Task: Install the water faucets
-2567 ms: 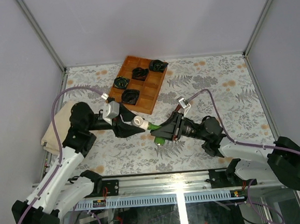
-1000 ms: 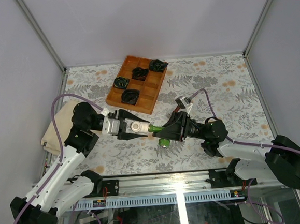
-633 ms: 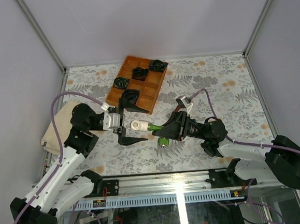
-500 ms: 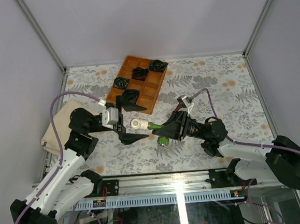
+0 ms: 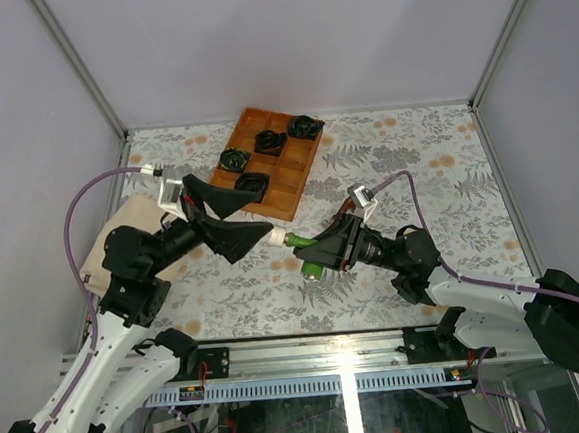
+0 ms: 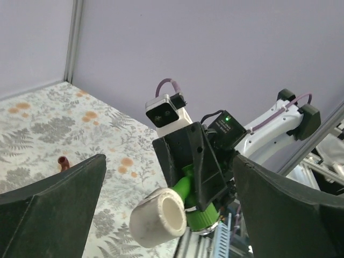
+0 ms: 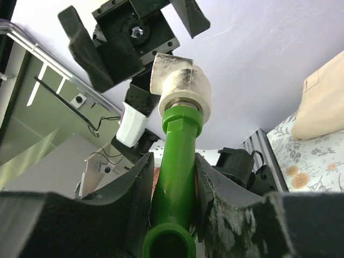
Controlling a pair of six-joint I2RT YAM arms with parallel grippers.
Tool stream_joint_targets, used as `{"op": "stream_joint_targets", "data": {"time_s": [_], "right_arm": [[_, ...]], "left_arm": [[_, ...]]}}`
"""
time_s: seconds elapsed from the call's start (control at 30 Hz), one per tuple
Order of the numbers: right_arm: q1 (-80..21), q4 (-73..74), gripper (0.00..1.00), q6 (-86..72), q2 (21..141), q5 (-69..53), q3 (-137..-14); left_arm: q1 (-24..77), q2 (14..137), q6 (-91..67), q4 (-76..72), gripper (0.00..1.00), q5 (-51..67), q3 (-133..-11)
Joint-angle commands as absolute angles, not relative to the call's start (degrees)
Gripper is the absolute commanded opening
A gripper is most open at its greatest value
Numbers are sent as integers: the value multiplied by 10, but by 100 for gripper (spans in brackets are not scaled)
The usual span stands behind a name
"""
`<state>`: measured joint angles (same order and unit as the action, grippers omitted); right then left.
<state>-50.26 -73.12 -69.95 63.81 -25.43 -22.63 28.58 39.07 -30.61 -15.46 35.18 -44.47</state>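
Right tool (image 5: 324, 249) grips the green faucet (image 7: 177, 161), whose tip sits in the white fitting (image 6: 158, 217). Left tool (image 5: 255, 219) gapes either side of the fitting; it should close squarely on it, axes aligned, before twisting.

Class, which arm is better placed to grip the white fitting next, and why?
Left: its gripper is open, with fingers spread either side of the white fitting. The right gripper is shut on the green faucet carrying that fitting.
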Motion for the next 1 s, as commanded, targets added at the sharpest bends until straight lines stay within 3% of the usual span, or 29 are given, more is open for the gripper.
{"op": "stream_joint_targets", "data": {"time_s": [0.0, 0.17, 0.33, 0.5, 0.83, 0.97], "right_arm": [[-505, -759, 0, -660, 619, -236, -257], [-505, -732, 0, -619, 611, -234, -260], [-505, -714, 0, -600, 605, -232, -263], [-505, -710, 0, -597, 602, -234, -267], [-505, -735, 0, -620, 602, -241, -269], [-505, -748, 0, -631, 600, -246, -270]], "left_arm": [[288, 397, -347, -11, 100, 293, -509], [288, 453, -398, 191, 100, 210, -614], [288, 499, -444, 291, 96, 241, -666], [288, 491, -429, 299, 89, 283, -668], [288, 451, -351, 249, 90, 353, -622], [287, 459, -331, 242, 79, 393, -617]]}}
